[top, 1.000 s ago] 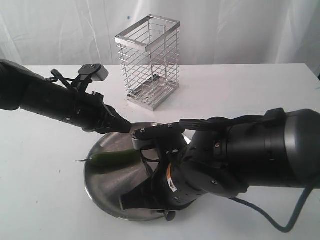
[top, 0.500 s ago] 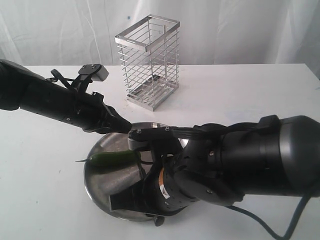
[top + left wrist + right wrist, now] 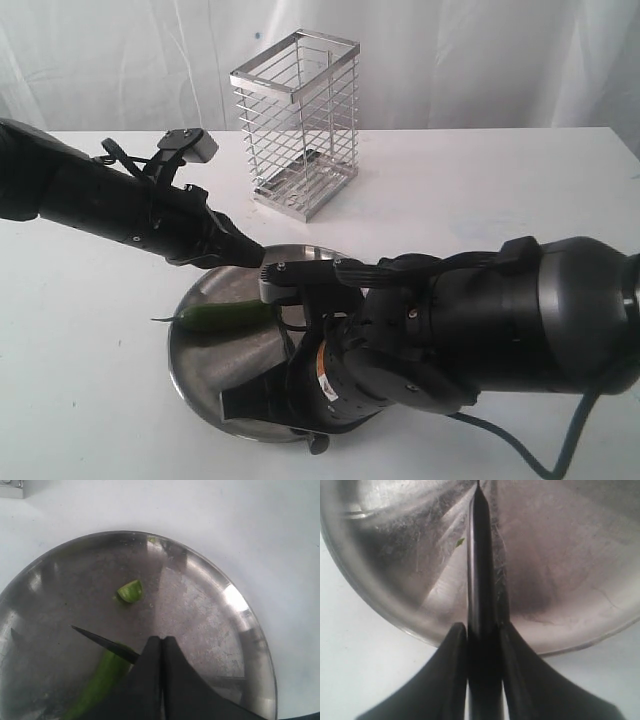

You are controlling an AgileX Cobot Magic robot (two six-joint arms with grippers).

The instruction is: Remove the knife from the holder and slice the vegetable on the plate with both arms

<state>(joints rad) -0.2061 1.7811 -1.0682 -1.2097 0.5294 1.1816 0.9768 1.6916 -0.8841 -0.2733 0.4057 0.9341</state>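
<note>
A green chilli, the vegetable (image 3: 215, 316), lies on the left part of the steel plate (image 3: 200, 375). In the left wrist view a short cut piece (image 3: 130, 591) lies apart from the long vegetable (image 3: 100, 680). The black knife (image 3: 102, 642) has its blade across the vegetable's cut end. My right gripper (image 3: 482, 627) is shut on the knife (image 3: 480, 555), blade pointing over the plate (image 3: 560, 555). The left gripper (image 3: 162, 639) is shut and empty, its tips well above the plate (image 3: 210, 610) near its far rim. The wire holder (image 3: 297, 120) stands empty behind.
The bulky right arm (image 3: 450, 330) covers the plate's right half and hides its own gripper in the exterior view. The left arm (image 3: 120, 210) reaches in from the left over the plate's far rim. A tiny green scrap (image 3: 460, 541) lies beside the blade.
The right arm has shifted left and lower over the plate, carrying the knife with it. The left arm and the vegetable have stayed put.
</note>
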